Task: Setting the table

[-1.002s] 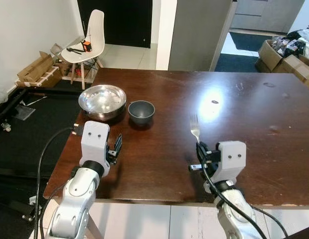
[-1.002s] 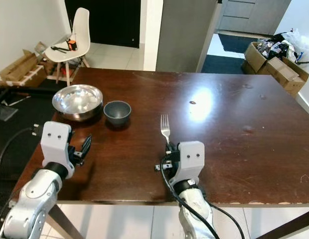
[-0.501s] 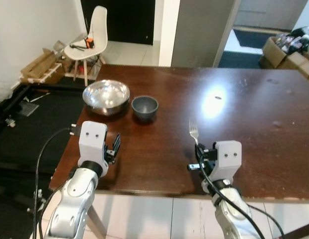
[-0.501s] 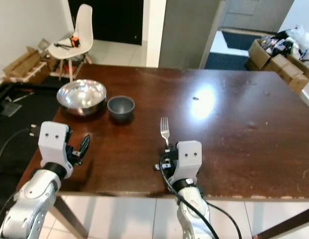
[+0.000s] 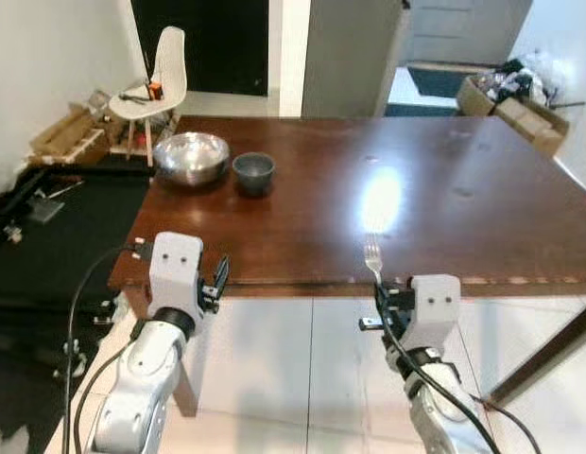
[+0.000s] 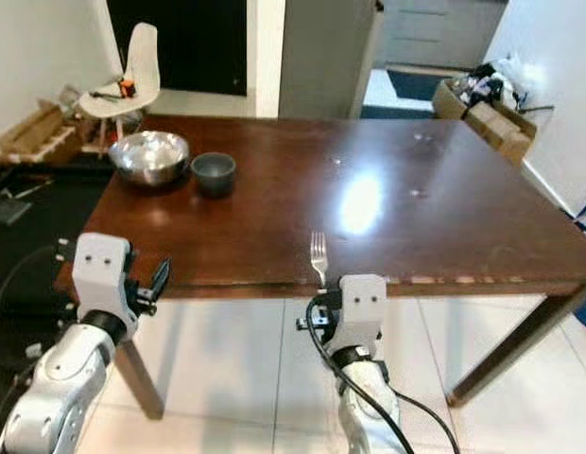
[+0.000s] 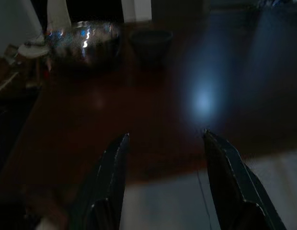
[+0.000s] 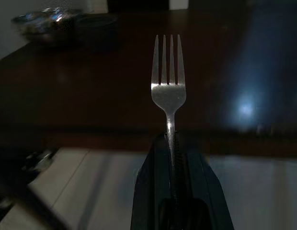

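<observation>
My right gripper (image 5: pixel 379 289) is shut on the handle of a silver fork (image 5: pixel 372 255), which is held about level with its tines pointing forward. It hangs over the tiled floor, just short of the near edge of the dark wooden table (image 5: pixel 435 218). My left gripper (image 5: pixel 220 275) is open with nothing in it, also in front of the table's edge; its fingers (image 7: pixel 115 167) stand well apart. A steel bowl (image 5: pixel 190 156) and a small dark bowl (image 5: pixel 253 168) sit side by side at the table's far left.
A white chair (image 5: pixel 153 80) and cardboard boxes (image 5: pixel 61 132) stand beyond the table on the left, with more boxes (image 5: pixel 520 104) at the far right. A table leg (image 5: pixel 539 355) slants down at the right. A black mat (image 5: pixel 47 246) covers the floor on the left.
The whole view has pulled back from the table: both grippers, earlier over the tabletop, now hang over the floor before its near edge. The fork stays held.
</observation>
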